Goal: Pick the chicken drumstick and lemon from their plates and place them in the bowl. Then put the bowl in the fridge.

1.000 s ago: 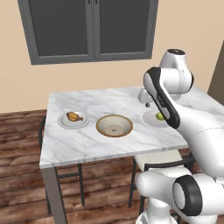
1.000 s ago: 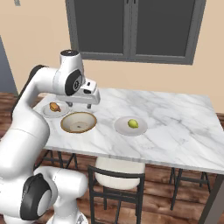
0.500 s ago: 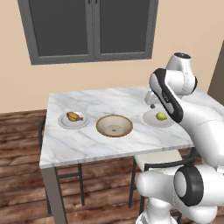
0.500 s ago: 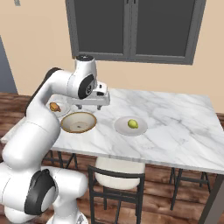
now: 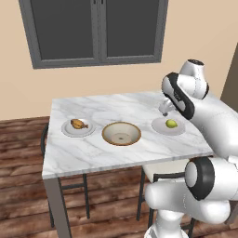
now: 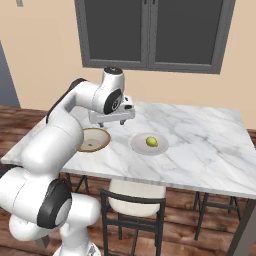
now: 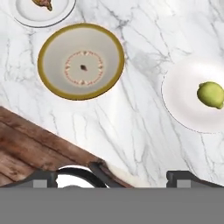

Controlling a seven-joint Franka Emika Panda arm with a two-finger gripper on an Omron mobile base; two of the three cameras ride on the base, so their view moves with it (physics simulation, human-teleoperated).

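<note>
- From the left base camera you see the bowl (image 5: 121, 133) at the middle of the marble bench (image 5: 93, 153), with nothing in it. To the bowl's left a plate (image 5: 77, 128) carries the chicken drumstick (image 5: 78, 124); to its right a second plate (image 5: 168, 126) carries the lemon (image 5: 171, 123). The gripper (image 5: 164, 109) hangs above the bench, just behind the lemon's plate.
- From the right base camera you find the bowl (image 6: 93, 139) partly behind the arm, the lemon (image 6: 152, 142) on its plate (image 6: 148, 144) to the bowl's right, and the gripper (image 6: 111, 118) over the bench between bowl and lemon plate, fingers spread apart and grasping nothing.
- In the hand camera you look down on the bowl (image 7: 81, 61), the drumstick (image 7: 43, 4) on its plate (image 7: 41, 13) beyond it at the frame's edge, and the lemon (image 7: 211, 95) on its plate (image 7: 190, 99) at the bowl's other side. The fingers (image 7: 41, 180) stand wide, released.
</note>
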